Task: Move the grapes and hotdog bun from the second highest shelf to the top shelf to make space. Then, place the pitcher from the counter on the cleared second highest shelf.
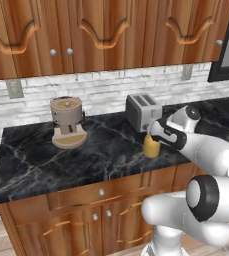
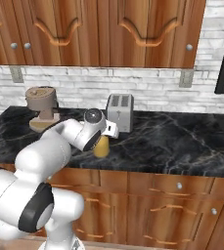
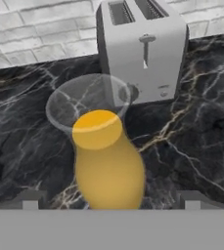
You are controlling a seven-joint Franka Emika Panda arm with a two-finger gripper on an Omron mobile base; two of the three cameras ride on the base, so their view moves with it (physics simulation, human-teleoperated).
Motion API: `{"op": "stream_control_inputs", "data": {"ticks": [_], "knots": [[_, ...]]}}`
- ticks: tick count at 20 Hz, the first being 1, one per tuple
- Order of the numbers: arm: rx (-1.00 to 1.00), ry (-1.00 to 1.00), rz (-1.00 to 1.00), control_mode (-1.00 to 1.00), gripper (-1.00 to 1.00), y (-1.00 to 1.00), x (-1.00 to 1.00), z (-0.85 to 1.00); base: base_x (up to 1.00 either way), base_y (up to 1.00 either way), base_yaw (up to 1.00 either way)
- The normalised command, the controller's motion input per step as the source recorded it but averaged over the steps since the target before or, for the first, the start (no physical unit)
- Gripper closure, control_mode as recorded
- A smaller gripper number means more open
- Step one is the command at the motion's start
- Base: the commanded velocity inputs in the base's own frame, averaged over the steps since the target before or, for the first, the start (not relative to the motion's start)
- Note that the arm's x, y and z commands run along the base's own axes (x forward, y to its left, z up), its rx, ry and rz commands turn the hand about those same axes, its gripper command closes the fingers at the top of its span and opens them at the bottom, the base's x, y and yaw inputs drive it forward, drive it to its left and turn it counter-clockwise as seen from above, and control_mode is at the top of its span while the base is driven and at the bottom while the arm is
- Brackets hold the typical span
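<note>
Pitcher: tall yellow-orange jug with clear flared top, upright on counter, just in front of toaster, between the finger tips in the hand view.
Counter: black marble with white veins, over brown wooden cabinets.
Arm: white, reaching low across counter toward pitcher in both base views.
Toaster: silver, standing close behind pitcher, against brick wall.
Coffee grinder: brown, well apart to the left.
Gripper: jaws spread wide, one tip on each side of pitcher body, nothing held.
Risk: closing off-centre on rounded body likely tips or slides pitcher into toaster.
Risk: gripping too low on tall jug probably lets it tilt when lifted.
</note>
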Motion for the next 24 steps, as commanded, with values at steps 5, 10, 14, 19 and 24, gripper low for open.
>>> {"op": "stream_control_inputs", "data": {"ticks": [5, 10, 14, 19, 24], "knots": [[-0.09, 0.0, 0.05, -1.0, -1.0, 0.0, 0.02, -0.09, 0.0, 0.0, 0.0], [-0.02, 0.0, 0.03, -1.0, -1.0, 0.0, 0.13, 0.0, 0.0, 0.0, 0.0], [0.0, 0.0, 0.0, -1.0, -1.0, 0.02, 0.18, 0.0, 0.0, 0.0, 0.0], [-0.01, 0.0, 0.0, -1.0, -1.0, 0.1, 0.12, 0.0, 0.0, 0.0, 0.0], [0.0, 0.0, 0.0, -1.0, -1.0, 0.14, 0.14, -0.02, 0.0, 0.0, 0.0]]}}
